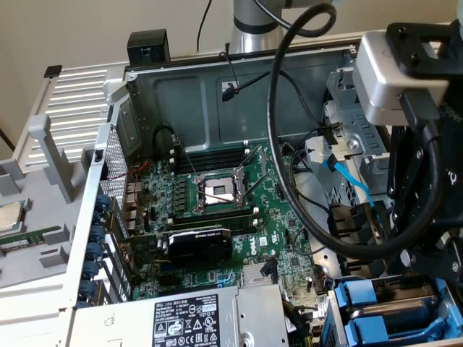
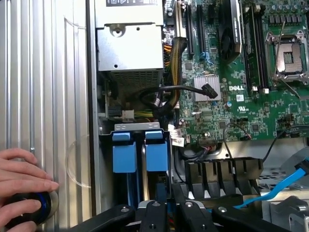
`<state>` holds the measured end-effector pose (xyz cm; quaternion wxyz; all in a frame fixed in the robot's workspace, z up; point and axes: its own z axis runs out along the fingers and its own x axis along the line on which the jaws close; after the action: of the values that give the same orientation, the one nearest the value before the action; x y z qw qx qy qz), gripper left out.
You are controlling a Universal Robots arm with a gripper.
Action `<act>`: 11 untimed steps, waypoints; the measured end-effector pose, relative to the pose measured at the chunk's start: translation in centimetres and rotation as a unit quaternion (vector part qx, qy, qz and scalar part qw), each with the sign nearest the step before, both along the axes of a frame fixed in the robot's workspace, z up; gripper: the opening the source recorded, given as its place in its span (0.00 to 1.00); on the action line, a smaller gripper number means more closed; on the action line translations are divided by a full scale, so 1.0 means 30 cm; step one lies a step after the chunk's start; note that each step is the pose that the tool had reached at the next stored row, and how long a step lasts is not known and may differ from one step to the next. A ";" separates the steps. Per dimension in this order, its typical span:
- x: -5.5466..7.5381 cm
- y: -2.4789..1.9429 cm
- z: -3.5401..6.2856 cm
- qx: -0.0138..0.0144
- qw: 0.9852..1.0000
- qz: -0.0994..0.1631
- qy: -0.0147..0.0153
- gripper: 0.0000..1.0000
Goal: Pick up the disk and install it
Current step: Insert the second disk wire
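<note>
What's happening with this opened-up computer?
A robot arm hangs over an open computer case with its gripper shut just above the drive bay, where two blue carriers sit side by side in their slots. The motherboard lies bare with its processor socket open. A person's hand rests on a round knob beside the case.

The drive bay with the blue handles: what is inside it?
Inside the drive bay, two blue carrier handles stand side by side. The drives behind them are mostly covered, and the gripper hides the bay's near end.
</note>
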<state>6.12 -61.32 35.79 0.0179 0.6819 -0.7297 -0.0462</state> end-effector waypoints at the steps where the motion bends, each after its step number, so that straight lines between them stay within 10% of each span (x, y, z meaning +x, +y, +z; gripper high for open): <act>1: 0.000 -0.002 -0.001 0.000 1.000 0.000 0.000 0.16; 11: -0.004 -0.005 -0.007 -0.001 1.000 0.020 -0.001 0.16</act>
<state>6.00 -61.49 35.56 0.0189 0.6963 -0.7161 -0.0449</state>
